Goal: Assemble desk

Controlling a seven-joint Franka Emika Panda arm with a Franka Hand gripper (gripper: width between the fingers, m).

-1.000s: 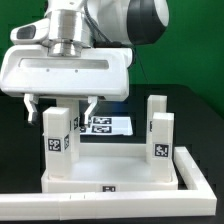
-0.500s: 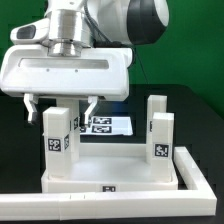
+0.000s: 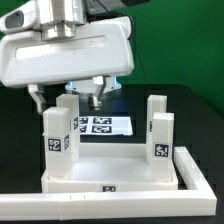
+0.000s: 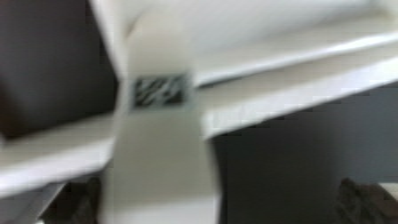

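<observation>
The desk panel (image 3: 112,166) lies on the black table with its four white tagged legs standing at its corners: front left (image 3: 57,136), front right (image 3: 160,141), back right (image 3: 157,108) and back left (image 3: 68,106). My gripper (image 3: 67,97) hangs over the front left leg. Its fingers (image 3: 38,98) are spread wide on either side of the leg's top and grip nothing. The wrist view is blurred. It shows a leg (image 4: 160,120) with its tag crossing the panel rim (image 4: 302,70), and dark fingertips (image 4: 374,203) far apart at the edge.
The marker board (image 3: 108,126) lies flat behind the panel, between the back legs. A white raised rail (image 3: 195,180) runs along the front and the exterior view's right of the panel. Black table surrounds it all.
My gripper has risen, and the hand has tilted. The fingers stay apart. The legs and panel have not moved.
</observation>
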